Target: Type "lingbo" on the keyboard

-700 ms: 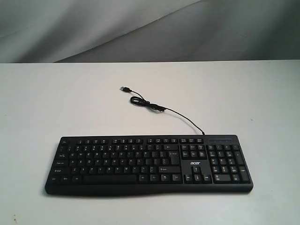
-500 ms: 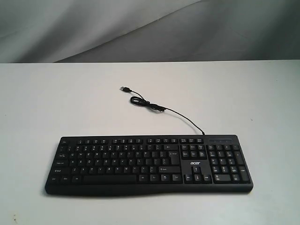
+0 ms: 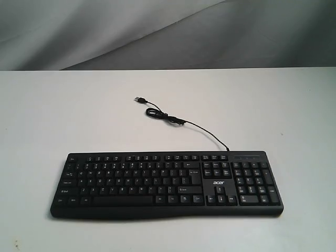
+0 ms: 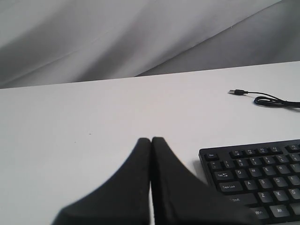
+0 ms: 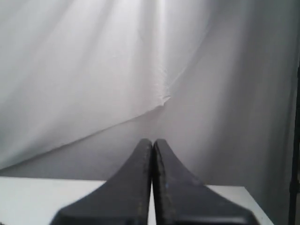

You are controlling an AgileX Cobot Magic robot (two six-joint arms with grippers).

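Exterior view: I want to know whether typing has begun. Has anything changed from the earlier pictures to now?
Nothing visibly changed. The keyboard lies in the same spot on the table, its cable looped as before, and no arm has entered this view. In the wrist views now, the left pincer and the right pincer are shut.

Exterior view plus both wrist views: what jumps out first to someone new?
The black keyboard lies across the near part of the white table, its thin cable looping away behind it to a loose USB plug. No arm shows in the exterior view. In the wrist views the left gripper is shut with the keyboard's Esc corner in sight, and the right gripper is shut, facing the grey backdrop cloth.
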